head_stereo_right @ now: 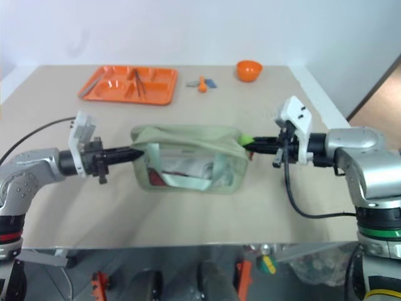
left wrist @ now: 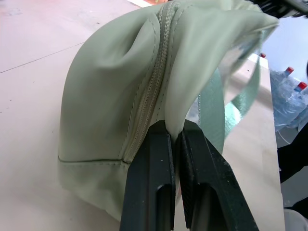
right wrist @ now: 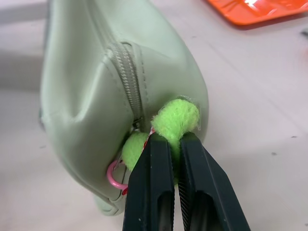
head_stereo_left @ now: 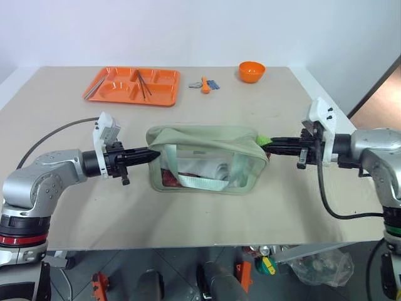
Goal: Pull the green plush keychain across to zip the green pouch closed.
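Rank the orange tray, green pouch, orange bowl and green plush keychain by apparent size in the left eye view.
1. green pouch, nearer the camera
2. orange tray, farther back, so its rank against the pouch is unsure
3. orange bowl
4. green plush keychain

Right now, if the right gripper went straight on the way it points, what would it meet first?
The right gripper, shut on the green plush keychain, points at the green pouch, so it would probably press into that end of it first.

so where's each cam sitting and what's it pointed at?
Head eyes: look forward and down over the table; both arms in frame, pouch between them.
Left wrist: along the left gripper, fingers shut on the pouch end.
Right wrist: along the right gripper, shut on the keychain.
Shared: all see the pouch.
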`<move>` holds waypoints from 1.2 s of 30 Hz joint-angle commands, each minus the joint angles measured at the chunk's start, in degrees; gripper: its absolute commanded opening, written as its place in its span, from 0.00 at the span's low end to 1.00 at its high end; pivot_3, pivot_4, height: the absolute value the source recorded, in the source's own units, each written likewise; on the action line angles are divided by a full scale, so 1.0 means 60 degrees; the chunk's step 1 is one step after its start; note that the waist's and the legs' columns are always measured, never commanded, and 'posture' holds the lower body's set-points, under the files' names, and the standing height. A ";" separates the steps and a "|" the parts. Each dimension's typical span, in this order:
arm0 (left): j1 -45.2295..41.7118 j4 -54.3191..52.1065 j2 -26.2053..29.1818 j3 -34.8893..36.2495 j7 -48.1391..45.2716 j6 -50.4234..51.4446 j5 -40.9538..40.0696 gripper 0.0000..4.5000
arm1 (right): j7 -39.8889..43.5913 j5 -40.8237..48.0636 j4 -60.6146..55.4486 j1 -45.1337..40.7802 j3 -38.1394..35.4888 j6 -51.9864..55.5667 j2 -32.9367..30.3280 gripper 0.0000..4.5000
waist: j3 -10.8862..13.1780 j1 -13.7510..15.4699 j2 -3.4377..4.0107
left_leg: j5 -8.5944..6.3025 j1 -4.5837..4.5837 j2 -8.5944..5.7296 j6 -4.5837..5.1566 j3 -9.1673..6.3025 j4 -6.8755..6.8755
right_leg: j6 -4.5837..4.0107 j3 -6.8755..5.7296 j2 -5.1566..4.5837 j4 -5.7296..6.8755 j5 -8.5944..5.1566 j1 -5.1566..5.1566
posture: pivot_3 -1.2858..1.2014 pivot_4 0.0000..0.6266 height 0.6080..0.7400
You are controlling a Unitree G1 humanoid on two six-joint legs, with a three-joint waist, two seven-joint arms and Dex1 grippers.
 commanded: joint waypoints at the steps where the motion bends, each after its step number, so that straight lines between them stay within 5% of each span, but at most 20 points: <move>1: -0.0011 -0.0064 0.0193 0.0301 -0.0111 -0.0157 -0.0031 0.00 | -0.0044 0.0107 -0.0417 0.0116 -0.0095 -0.0536 -0.0007 0.01 | 0.0000 -0.0001 0.0000 | 0.0000 0.0001 -0.0001 0.0000 0.0003 0.0000 | 0.0001 0.0000 -0.0001 0.0000 0.0001 0.0000 | 0.52 0.24 1.00; 2: -0.0013 -0.0035 0.0207 0.0332 -0.0103 -0.0178 -0.0028 0.00 | -0.0047 0.0186 -0.0405 0.0145 -0.0088 -0.0458 0.0000 0.01 | 0.0000 -0.0006 0.0000 | 0.0000 0.0003 -0.0002 0.0000 0.0003 0.0001 | 0.0002 0.0000 -0.0001 0.0001 0.0001 0.0000 | 0.52 0.24 1.00; 14: -0.0577 0.0619 0.0482 0.1046 -0.0024 0.0235 -0.0424 0.91 | -0.0081 -0.0228 -0.0161 0.0316 0.0142 -0.0739 -0.0412 0.89 | 0.0001 -0.0022 0.0001 | 0.0000 0.0003 0.0000 0.0000 0.0014 0.0001 | 0.0003 0.0003 0.0000 0.0002 0.0003 -0.0003 | 0.52 0.24 1.00; 15: -0.0555 0.0671 0.0582 0.1089 -0.0021 0.0201 -0.0369 0.98 | -0.0007 -0.0180 -0.0134 0.0343 0.0068 -0.0711 -0.0521 0.90 | 0.0001 -0.0020 0.0002 | 0.0000 0.0004 0.0001 0.0000 0.0013 0.0000 | 0.0003 0.0002 0.0001 0.0002 0.0003 -0.0004 | 0.52 0.24 1.00; 26: 0.1030 0.2380 0.2270 0.2396 -0.1027 -0.0566 0.0216 1.00 | 0.0778 0.0151 0.0898 0.1683 -0.2175 -0.1293 -0.2280 0.90 | 0.0010 0.0003 0.0015 | -0.0008 0.0000 -0.0003 0.0011 0.0017 -0.0008 | -0.0004 -0.0008 -0.0014 0.0000 -0.0021 -0.0010 | 0.52 0.24 1.00; 36: 0.1783 0.2224 0.1995 0.3098 -0.0834 -0.0612 0.0042 1.00 | 0.0081 0.1080 -0.0313 0.2710 -0.2978 -0.0577 -0.1745 0.90 | 0.0011 0.0009 0.0017 | -0.0009 0.0009 -0.0001 0.0011 0.0020 -0.0003 | 0.0002 -0.0008 -0.0017 0.0004 -0.0016 -0.0004 | 0.52 0.24 1.00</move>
